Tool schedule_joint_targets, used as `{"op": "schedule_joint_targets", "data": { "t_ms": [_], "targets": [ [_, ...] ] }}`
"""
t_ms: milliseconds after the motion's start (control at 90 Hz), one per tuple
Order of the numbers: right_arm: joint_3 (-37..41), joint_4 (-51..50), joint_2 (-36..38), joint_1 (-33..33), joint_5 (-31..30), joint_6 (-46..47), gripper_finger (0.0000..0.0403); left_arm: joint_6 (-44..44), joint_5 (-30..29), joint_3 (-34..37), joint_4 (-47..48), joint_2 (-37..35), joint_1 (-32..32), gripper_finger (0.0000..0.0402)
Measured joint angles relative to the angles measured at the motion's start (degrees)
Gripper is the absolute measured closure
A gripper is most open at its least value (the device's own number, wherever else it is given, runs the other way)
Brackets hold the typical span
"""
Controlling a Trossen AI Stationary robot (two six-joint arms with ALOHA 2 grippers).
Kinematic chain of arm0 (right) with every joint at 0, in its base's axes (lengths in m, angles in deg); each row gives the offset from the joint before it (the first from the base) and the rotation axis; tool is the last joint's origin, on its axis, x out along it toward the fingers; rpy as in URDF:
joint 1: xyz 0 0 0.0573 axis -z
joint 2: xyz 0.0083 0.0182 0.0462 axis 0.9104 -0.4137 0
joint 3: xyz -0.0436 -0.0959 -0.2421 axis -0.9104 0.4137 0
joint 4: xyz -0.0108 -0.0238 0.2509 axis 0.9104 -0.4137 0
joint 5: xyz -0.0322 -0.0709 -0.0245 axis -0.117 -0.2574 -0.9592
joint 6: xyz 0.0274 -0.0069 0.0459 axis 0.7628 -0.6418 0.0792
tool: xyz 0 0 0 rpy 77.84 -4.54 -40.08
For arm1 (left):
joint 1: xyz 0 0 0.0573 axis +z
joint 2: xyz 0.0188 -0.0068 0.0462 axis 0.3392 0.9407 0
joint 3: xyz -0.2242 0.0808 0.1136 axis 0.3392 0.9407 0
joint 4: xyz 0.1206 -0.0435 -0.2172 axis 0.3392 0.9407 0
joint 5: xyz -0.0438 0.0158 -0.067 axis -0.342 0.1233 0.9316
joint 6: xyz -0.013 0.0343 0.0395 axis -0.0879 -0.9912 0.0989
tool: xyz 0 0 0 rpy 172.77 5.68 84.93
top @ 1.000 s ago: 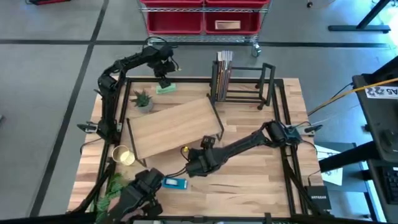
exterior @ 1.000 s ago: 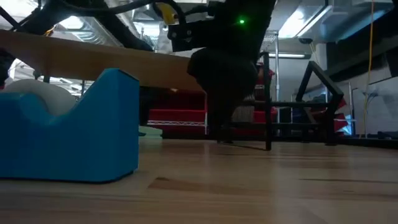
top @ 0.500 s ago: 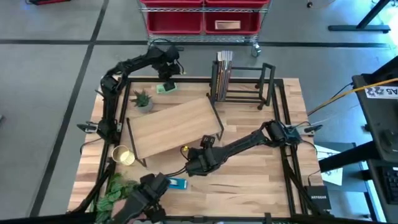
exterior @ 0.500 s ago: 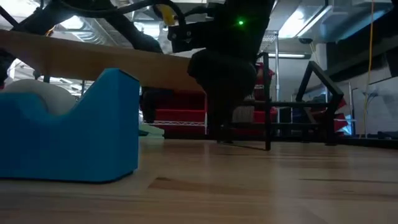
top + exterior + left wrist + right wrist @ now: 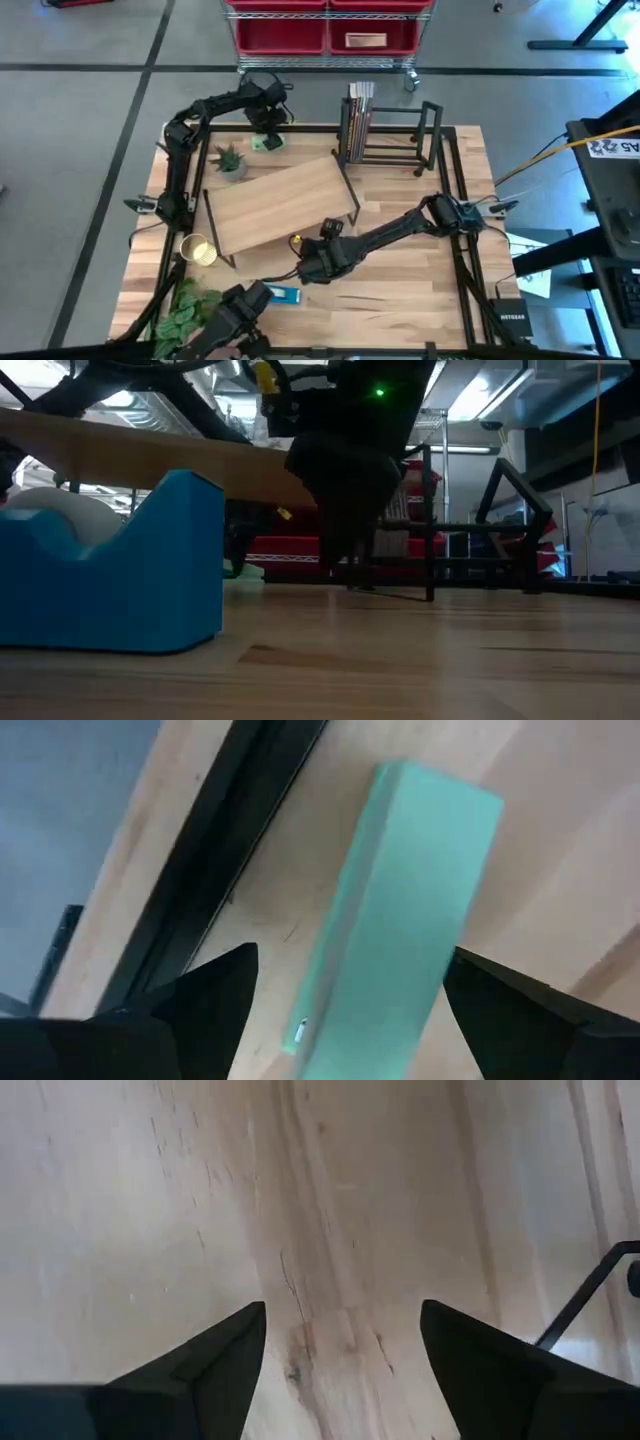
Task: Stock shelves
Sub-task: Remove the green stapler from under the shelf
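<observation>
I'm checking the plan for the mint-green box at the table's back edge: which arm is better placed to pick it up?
Left. The left gripper hangs open right over the green box, fingers either side. The right gripper is open over bare tabletop in front of the wooden shelf.

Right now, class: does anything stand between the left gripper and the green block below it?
Nothing visible does. The left gripper is open, with the green block lying on the table between its fingers, beside the black edge rail.
</observation>
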Motion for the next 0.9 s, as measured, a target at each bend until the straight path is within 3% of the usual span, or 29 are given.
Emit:
{"op": "schedule_joint_targets", "data": {
  "t_ms": [144,244,556,900],
  "targets": [
    [-0.02,-0.02,0.00,-0.37,0.02,0.00,0.0151,2.13,0.13,0.00,-0.18,0.36,-0.04,0.0106],
    [0.00,-0.06,0.00,-0.37,0.02,0.07,0.0151,2.75,0.17,0.00,0.16,0.36,-0.04,0.0130],
    [-0.23,-2.22,0.00,-1.93,-0.03,2.34,0.0151,5.66,-2.25,0.00,0.53,0.26,-1.00,0.0308],
    [-4.35,-15.38,0.07,-5.09,-4.79,10.70,0.0151,7.74,-8.45,-2.26,3.10,-6.34,-3.88,0.0309]
  ]
}}
